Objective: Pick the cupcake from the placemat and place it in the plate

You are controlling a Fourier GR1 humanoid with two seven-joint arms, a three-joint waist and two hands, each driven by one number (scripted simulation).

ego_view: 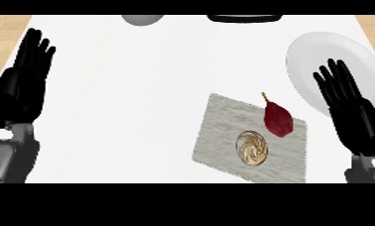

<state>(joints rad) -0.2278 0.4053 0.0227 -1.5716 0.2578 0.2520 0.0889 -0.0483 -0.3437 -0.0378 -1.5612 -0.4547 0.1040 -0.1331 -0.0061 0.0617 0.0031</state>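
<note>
Left robot hand (pixel 22 88) and right robot hand (pixel 351 106), both shown open with fingers straight.
Cupcake (pixel 253 147) is seen on the placemat (pixel 219 131) beside a red pear (pixel 278 118); plate (pixel 315 56) is set near on the bench (pixel 147 96).

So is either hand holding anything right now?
Nothing is held. Left hand and right hand are open; the cupcake sits untouched on the placemat.

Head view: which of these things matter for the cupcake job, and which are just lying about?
For the job: cupcake, placemat, plate, right hand.
Lying about: red pear-shaped fruit on the placemat, grey round thing and dark thing at the far edge, resting left hand.
</note>
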